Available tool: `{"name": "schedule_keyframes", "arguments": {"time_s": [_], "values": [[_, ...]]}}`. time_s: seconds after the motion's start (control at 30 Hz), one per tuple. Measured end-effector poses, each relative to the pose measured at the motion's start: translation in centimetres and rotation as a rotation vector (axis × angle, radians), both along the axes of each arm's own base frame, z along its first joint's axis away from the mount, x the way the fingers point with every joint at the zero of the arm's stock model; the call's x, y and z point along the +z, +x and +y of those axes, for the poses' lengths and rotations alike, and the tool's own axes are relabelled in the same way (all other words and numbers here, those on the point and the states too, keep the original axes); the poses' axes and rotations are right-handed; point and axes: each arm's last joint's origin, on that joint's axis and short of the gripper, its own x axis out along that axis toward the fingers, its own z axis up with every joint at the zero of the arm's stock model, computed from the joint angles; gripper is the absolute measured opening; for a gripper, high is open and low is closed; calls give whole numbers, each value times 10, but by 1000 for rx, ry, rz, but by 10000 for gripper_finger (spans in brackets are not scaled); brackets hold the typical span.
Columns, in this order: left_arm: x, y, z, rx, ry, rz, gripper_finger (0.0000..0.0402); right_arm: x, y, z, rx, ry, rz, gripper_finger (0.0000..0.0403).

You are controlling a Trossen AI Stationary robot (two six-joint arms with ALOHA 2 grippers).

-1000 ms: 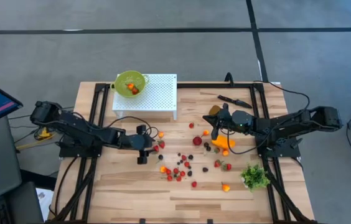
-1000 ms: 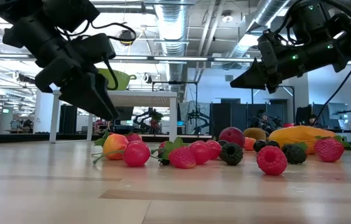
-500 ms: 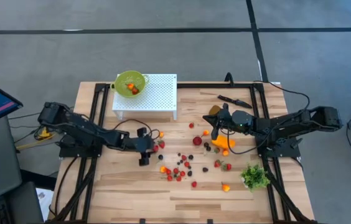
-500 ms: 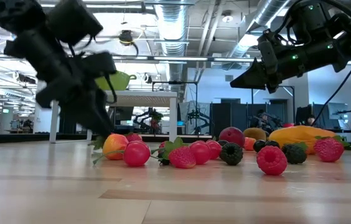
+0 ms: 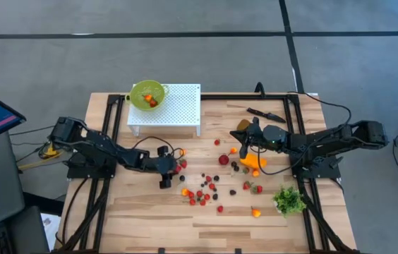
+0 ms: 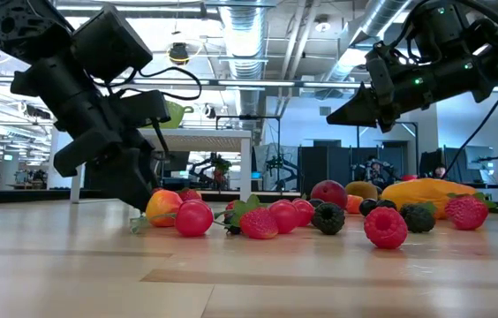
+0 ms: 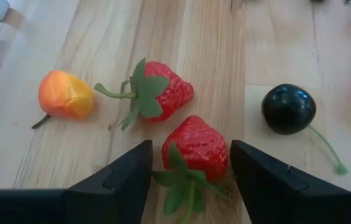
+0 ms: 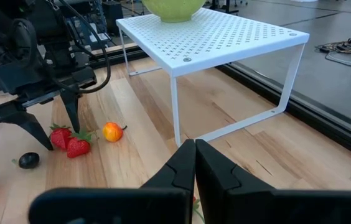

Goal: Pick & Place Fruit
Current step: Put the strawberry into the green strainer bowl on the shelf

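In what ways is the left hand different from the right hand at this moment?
The left hand is open, low over the table with a strawberry between its fingers; the right hand is shut, empty and raised above the fruit. Both are dark and two-fingered.

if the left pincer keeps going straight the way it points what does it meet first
Most likely the nearer strawberry, which sits between the open fingers of the left pincer. A second strawberry lies just beyond it, though depth is hard to judge.
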Motion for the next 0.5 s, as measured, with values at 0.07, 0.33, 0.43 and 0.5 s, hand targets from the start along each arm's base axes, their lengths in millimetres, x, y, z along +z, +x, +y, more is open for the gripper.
{"name": "schedule_keyframes", "arguments": {"time_s": [0.07,0.33,0.43,0.5], "values": [[0,0,0,0,1,0,203,0,0,0,0,0,0,6],[0,0,0,3,6,0,145,0,0,0,0,0,0,6],[0,0,1,6,9,-1,132,0,0,0,0,0,0,6],[0,0,1,6,9,-2,134,0,0,0,0,0,0,6]]}}
